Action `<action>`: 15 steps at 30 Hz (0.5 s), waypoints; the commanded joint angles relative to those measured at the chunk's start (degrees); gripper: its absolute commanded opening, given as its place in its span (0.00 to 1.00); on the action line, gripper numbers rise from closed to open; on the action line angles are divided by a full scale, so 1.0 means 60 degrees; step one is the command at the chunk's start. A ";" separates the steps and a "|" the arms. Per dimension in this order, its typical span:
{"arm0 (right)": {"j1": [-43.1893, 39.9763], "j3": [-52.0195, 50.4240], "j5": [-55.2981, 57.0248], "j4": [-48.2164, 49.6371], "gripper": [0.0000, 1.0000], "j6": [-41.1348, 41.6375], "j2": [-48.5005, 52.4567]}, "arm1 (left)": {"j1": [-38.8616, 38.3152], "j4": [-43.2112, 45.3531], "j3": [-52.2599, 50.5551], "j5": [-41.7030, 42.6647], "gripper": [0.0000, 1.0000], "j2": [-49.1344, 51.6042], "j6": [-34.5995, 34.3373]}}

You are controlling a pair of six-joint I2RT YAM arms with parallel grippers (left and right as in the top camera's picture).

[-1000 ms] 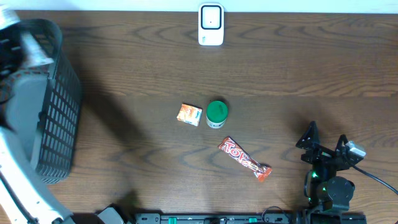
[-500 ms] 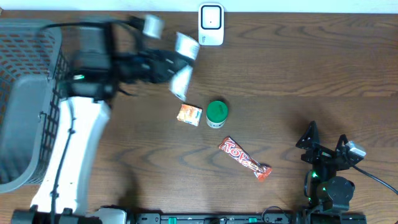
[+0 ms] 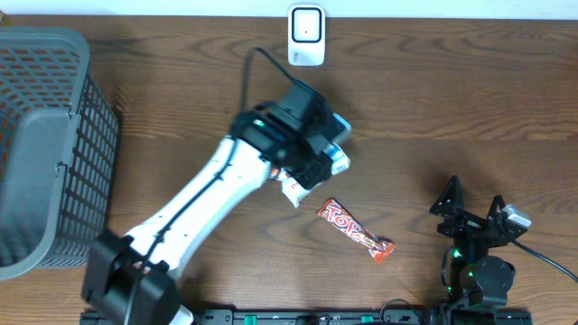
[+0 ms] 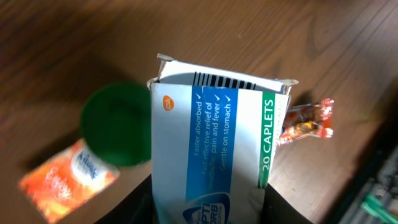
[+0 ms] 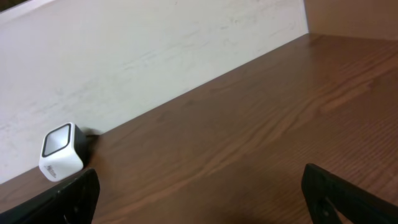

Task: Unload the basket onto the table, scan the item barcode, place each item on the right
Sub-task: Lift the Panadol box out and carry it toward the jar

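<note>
My left gripper (image 4: 208, 206) is shut on a white and blue caplet box (image 4: 211, 143), one finger on each long side. The box's end flap carries a barcode (image 4: 224, 81). In the overhead view the left gripper (image 3: 312, 167) holds the box (image 3: 336, 159) above the table's middle. A white scanner (image 3: 306, 36) stands at the far edge, well beyond the box. It also shows in the right wrist view as the scanner (image 5: 61, 151). My right gripper (image 3: 471, 204) rests open at the near right, nothing between its fingers (image 5: 62, 199).
Under the held box lie a green lid (image 4: 115, 130) and an orange packet (image 4: 68, 180). A red candy bar (image 3: 355, 230) lies right of centre. A dark mesh basket (image 3: 45, 144) fills the left side.
The left arm has swung from the basket across to the middle of the table, carrying the box. The right arm has not moved.
</note>
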 commanded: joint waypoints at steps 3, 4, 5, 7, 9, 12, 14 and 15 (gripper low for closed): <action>0.0073 -0.0015 0.0091 -0.0015 0.99 0.0084 -0.0051 | -0.1151 0.0798 0.0168 -0.0656 0.39 0.0834 0.0565; 0.0073 -0.0015 0.0091 -0.0015 0.99 0.0084 -0.0051 | -0.1275 0.0984 0.0168 -0.0652 0.39 0.0958 0.0561; 0.0073 -0.0015 0.0091 -0.0015 0.99 0.0084 -0.0051 | -0.1413 0.1209 0.0168 -0.0652 0.39 0.1100 0.0561; 0.0073 -0.0015 0.0091 -0.0015 0.99 0.0084 -0.0051 | -0.1610 0.1548 0.0168 -0.0652 0.39 0.1319 0.0557; 0.0073 -0.0015 0.0091 -0.0015 0.99 0.0084 -0.0051 | -0.1759 0.1825 0.0168 -0.0648 0.39 0.1504 0.0561; 0.0073 -0.0015 0.0091 -0.0015 0.99 0.0084 -0.0051 | -0.1923 0.2295 0.0168 -0.0645 0.39 0.1803 0.0557; 0.0073 -0.0015 0.0091 -0.0015 0.99 0.0084 -0.0051 | -0.1963 0.2634 0.0168 -0.0546 0.39 0.2011 0.0557; 0.0073 -0.0015 0.0091 -0.0015 0.99 0.0084 -0.0051 | -0.1963 0.2820 0.0168 -0.0470 0.39 0.2120 0.0554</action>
